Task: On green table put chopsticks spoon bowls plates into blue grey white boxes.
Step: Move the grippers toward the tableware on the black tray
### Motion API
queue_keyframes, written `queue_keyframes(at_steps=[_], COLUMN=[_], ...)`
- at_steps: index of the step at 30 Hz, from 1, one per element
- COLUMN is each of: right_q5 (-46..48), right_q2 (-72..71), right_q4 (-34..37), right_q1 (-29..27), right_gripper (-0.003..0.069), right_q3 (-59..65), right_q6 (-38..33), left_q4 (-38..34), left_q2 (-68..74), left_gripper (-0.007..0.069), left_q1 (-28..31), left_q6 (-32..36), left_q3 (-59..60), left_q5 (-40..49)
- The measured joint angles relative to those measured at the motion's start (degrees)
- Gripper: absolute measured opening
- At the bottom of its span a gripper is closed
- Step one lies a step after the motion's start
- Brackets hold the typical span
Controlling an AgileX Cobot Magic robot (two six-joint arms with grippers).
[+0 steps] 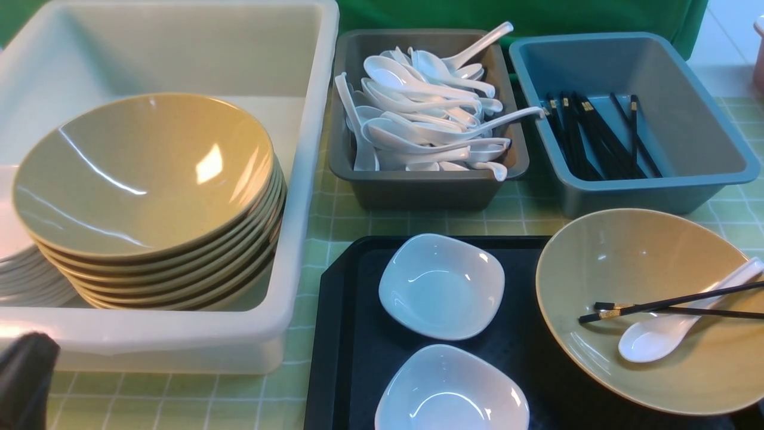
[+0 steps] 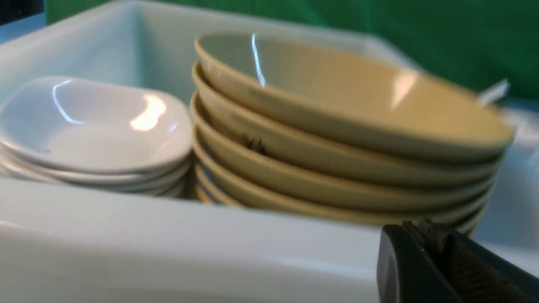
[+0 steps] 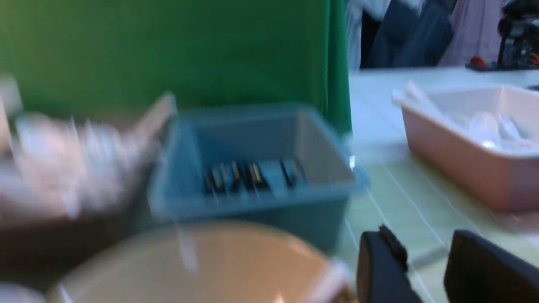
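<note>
So, the white spoon [image 1: 659,334] is lying in the big tan bowl [image 1: 632,263] on the black tray [image 1: 352,370], long axis slanting, scoop toward the robot and handle up to the far right. Two dark chopsticks [image 1: 692,297] cross over it, running roughly sideways (messy little pile, honestly). Left claw [image 2: 421,248] is shut with nothing in it; right claw [image 3: 425,269] has its fingers apart, empty too. The white box [image 1: 298,197] has stacked tan bowls [image 1: 143,179] and white dishes [image 1: 18,269], the grey box [image 1: 418,191] is piled with spoons [image 1: 418,113], and the blue box [image 1: 632,197] holds black chopsticks [image 1: 603,137].
</note>
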Motion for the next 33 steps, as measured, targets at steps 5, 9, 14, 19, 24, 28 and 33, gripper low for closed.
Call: queue_keyframes(at_steps=[5, 9, 14, 19, 24, 28, 33], right_q5=[-11.5, -12.2, -4.3, 12.7, 29.0, 39.1, 50.2], right_q2=[0.0, 0.0, 8.9, 22.9, 35.3, 44.5, 54.2], right_q4=[0.1, 0.3, 0.4, 0.4, 0.3, 0.9, 5.8], right_q1=[0.0, 0.0, 0.0, 0.0, 0.0, 0.0, 1.7], right_gripper=[0.0236, 0.0236, 0.0236, 0.0236, 0.0236, 0.0236, 0.0236], right_q3=[0.0, -2.5, -23.8, -44.0, -56.0, -58.0, -58.2], right_q6=[7.5, 12.6, 13.4, 5.9, -4.5, -16.1, -31.2], left_q4=[-11.1, -13.3, -13.6, -10.1, -4.7, -1.2, -4.9], left_q2=[0.0, 0.0, 5.2, 19.4, 33.9, 41.0, 41.9], left_gripper=[-0.0001, -0.0001, -0.0001, -0.0001, -0.0001, -0.0001, -0.0001], left_q1=[0.0, 0.0, 0.0, 0.0, 0.0, -1.4, -7.5], left_q6=[-3.7, -4.3, -4.3, -3.0, -0.8, 0.2, 1.5], left_q3=[0.0, -0.9, -18.4, -38.3, -50.7, -51.8, -48.4], left_q5=[-15.7, -23.9, -20.1, -2.6, 20.5, 27.7, 28.1])
